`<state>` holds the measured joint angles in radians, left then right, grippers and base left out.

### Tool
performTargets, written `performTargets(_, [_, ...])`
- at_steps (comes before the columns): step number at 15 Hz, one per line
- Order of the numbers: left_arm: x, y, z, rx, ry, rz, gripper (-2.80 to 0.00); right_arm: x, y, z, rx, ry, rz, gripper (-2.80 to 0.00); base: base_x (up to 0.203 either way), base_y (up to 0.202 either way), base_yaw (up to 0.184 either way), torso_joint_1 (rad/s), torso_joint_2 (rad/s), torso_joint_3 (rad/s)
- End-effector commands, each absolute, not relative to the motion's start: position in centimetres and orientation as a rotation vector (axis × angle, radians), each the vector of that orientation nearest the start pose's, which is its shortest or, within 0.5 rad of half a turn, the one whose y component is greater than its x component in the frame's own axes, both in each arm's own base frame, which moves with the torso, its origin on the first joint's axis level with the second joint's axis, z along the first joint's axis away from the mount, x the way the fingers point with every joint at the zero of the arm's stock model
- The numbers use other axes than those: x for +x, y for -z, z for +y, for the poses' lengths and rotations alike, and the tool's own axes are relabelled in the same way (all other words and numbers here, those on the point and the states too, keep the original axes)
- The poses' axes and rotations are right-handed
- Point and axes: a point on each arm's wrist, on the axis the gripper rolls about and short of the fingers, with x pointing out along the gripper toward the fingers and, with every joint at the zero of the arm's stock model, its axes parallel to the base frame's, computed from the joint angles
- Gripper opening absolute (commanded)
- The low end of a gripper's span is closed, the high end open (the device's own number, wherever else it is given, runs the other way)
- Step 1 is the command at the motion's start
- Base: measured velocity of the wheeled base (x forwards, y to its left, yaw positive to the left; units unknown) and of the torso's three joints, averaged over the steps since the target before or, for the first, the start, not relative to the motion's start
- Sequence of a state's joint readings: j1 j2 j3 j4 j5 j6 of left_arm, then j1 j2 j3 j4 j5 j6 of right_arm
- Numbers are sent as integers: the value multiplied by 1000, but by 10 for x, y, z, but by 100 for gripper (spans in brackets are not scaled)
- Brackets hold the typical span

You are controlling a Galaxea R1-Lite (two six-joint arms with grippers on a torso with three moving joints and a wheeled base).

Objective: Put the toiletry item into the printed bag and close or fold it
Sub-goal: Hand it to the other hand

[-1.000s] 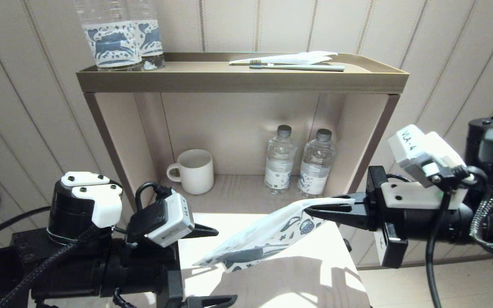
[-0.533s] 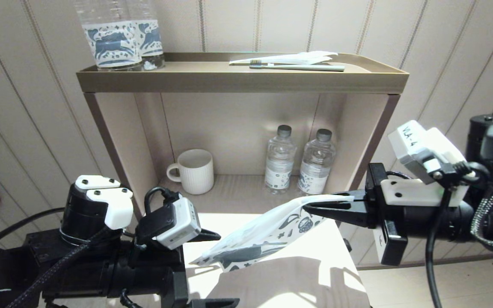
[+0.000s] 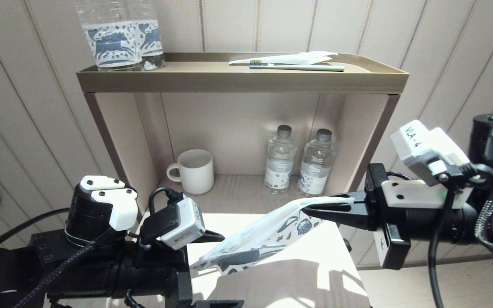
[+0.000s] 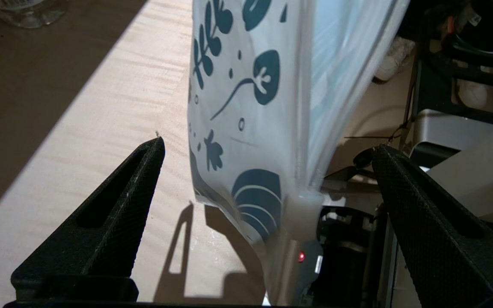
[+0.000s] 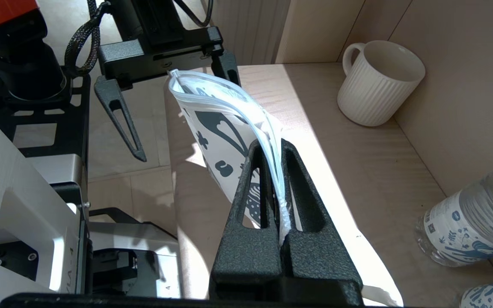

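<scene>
The printed bag (image 3: 263, 239), white with blue-grey motifs, hangs slanting over the table. My right gripper (image 3: 308, 209) is shut on its upper end; in the right wrist view the right gripper (image 5: 271, 145) pinches the bag (image 5: 212, 124) at its edge. My left gripper (image 3: 231, 269) is open, and the bag's lower end sits between its fingers without touching them. In the left wrist view the bag (image 4: 250, 98) hangs between the two spread fingers (image 4: 135, 179). A toothbrush (image 3: 298, 67) lies on the top tray beside a plain white wrapper (image 3: 289, 57).
The shelf unit (image 3: 186, 81) stands behind the table (image 3: 306, 278). Its lower bay holds a ribbed white mug (image 3: 195, 171) and two small water bottles (image 3: 280, 160). Two large printed bottles (image 3: 118, 38) stand on the top tray at the left.
My left arm has barely moved, and the bag's lower end still lies between its open fingers. The right gripper and the bag have barely shifted.
</scene>
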<state>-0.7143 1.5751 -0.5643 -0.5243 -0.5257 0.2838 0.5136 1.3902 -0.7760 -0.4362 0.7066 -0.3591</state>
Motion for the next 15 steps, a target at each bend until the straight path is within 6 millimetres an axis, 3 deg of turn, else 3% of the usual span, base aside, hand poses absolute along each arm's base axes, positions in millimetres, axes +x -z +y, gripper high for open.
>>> performTargets(1, [178, -146, -170, 284, 1282, 336, -280, 191, -239, 125, -295, -1240, -37, -280, 0, 0, 0, 0, 0, 0])
performTargets(10, [179, -144, -172, 287, 1286, 341, -280, 192, -239, 125, -295, -1240, -31, -280, 0, 0, 0, 0, 0, 0])
performTargets(15, [176, -153, -168, 289, 1258, 307, -280, 196, -235, 127, -295, -1233, -11, -280, 0, 0, 0, 0, 0, 0])
